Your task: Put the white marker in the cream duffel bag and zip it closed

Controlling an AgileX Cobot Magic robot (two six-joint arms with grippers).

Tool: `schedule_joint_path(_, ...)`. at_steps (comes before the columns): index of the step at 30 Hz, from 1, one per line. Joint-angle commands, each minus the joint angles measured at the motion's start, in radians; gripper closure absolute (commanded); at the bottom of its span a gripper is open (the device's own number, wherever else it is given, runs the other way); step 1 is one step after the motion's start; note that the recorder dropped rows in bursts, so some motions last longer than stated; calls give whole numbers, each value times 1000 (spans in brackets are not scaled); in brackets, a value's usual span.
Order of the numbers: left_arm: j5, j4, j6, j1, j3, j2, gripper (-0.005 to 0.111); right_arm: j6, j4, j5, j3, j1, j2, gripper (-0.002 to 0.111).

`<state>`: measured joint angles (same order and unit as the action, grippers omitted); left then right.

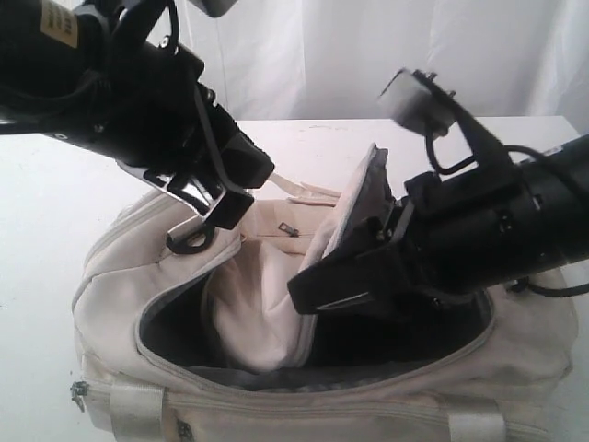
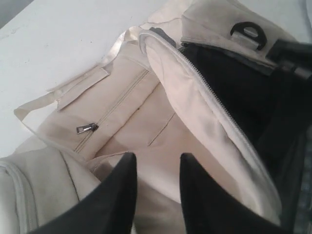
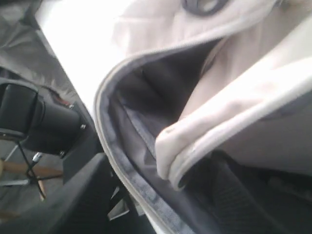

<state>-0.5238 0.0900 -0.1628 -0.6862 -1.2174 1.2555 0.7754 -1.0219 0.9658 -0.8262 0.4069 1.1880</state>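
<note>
The cream duffel bag (image 1: pixel 120 304) lies on the white table with its main zip open and the dark lining showing. My left gripper (image 1: pixel 213 210) is in the air above the bag's left part. In the left wrist view its fingers (image 2: pixel 122 180) stand part-way apart with nothing between them, the bag's cream fabric (image 2: pixel 117 102) lying below. My right gripper (image 1: pixel 317 293) reaches into the bag's mouth. In the right wrist view its jaws stand part-way apart, with the grey zip edge (image 3: pixel 131 170) running between them. The white marker is hidden.
A small metal zip pull (image 2: pixel 86 128) sits on the bag's outer pocket. A folded cream flap (image 1: pixel 253 313) droops into the opening. Webbing straps (image 1: pixel 136 410) cross the bag's near side. The bare white table (image 1: pixel 37 230) lies to the left, with a white curtain behind.
</note>
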Motion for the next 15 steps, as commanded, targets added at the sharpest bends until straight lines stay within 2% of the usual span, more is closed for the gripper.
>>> schedule_joint_path(1,-80,-106,17,-2,-6,-11,71,-92,92,-3,-26,1,-86,52)
schedule_joint_path(5,-138,-264,102,-1,-4,-11,71,-120,169,-9,-26,1,-140,52)
schedule_joint_path(9,-171,-520,266,25,0,-11,70,-119,182,-65,-26,1,-158,54)
schedule_joint_path(15,-147,-563,290,47,0,14,53,-10,189,-177,-62,1,-126,54)
